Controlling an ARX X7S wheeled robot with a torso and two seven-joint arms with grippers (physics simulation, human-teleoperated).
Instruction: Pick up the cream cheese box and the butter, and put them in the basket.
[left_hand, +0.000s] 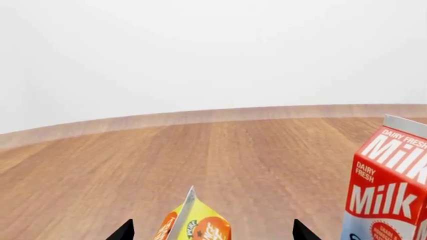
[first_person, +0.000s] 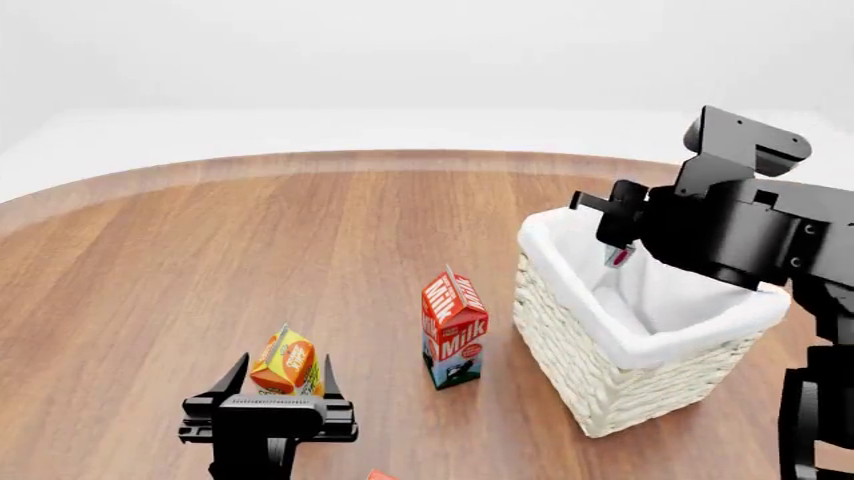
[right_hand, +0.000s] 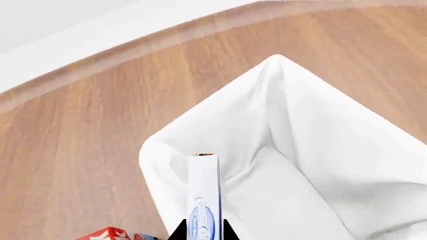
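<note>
Right pincer (right_hand: 203, 231) gripping thin white cream cheese box (right_hand: 203, 192), above cloth-lined basket (right_hand: 313, 150)

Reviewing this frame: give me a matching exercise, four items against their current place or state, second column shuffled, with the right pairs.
Things:
1. cream cheese box
2. juice carton
3. milk carton
4. basket

States:
A. standing free on the table between the other carton and the basket
B. on the table under the right arm
C. clamped in the right gripper over the liner
D. between the open fingers of the left gripper

Pairs: 1-C, 2-D, 3-A, 4-B
</note>
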